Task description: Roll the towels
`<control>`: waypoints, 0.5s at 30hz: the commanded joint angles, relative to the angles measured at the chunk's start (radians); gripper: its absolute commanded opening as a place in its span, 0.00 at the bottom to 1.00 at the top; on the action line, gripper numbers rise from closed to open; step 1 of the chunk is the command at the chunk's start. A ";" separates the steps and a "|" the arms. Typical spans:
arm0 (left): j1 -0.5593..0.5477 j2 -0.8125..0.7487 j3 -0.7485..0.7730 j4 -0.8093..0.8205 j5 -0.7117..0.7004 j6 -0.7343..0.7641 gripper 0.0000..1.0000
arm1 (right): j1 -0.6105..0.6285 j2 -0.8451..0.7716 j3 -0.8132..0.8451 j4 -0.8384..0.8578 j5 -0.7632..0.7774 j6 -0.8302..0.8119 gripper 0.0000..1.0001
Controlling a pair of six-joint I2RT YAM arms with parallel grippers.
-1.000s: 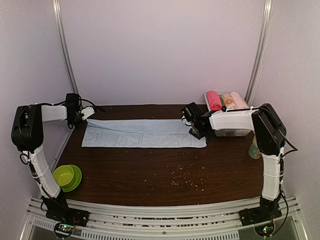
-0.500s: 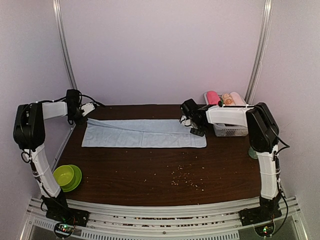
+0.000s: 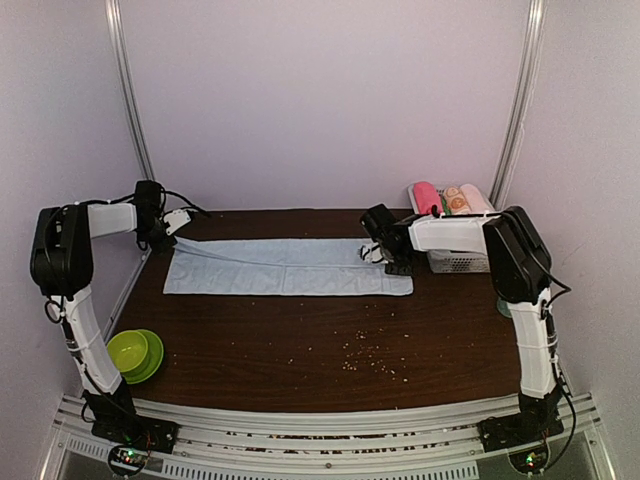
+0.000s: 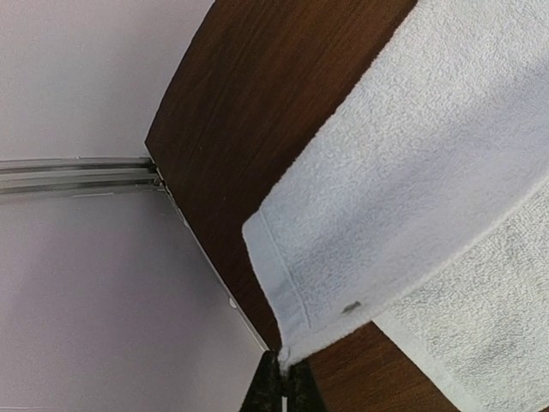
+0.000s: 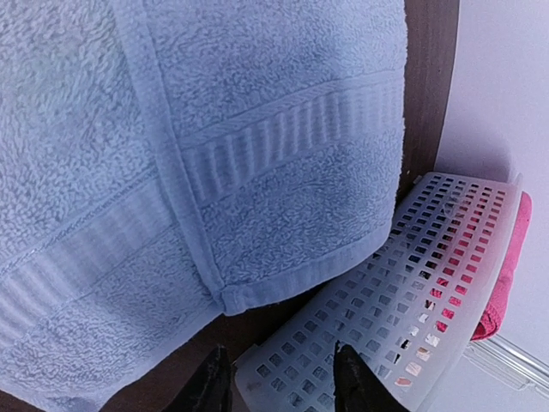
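Dark wooden surface (image 3: 300,340), lilac walls (image 3: 320,100); one blue towel (image 3: 285,266) flat, just left of one white basket (image 3: 460,262); one pink towel (image 3: 427,200) rolled inside; left claw (image 4: 281,390) pinches the blue towel's far corner; right claw (image 5: 281,378), beside the basket, half-open, empty.

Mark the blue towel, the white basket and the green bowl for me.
blue towel (image 3: 290,267), top view, middle of the spread cloth.
white basket (image 3: 462,263), top view, its front mesh wall.
green bowl (image 3: 129,350), top view, its inner wall.
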 commanded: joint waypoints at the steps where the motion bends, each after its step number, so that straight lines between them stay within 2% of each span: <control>1: 0.008 0.014 0.035 -0.004 0.007 -0.017 0.00 | -0.004 0.033 -0.016 0.046 0.038 -0.056 0.41; 5: 0.008 0.015 0.038 -0.008 0.007 -0.019 0.00 | -0.008 0.054 -0.016 0.051 0.047 -0.082 0.37; 15: 0.008 0.016 0.034 -0.014 0.010 -0.022 0.00 | -0.017 0.092 0.002 0.070 0.078 -0.104 0.39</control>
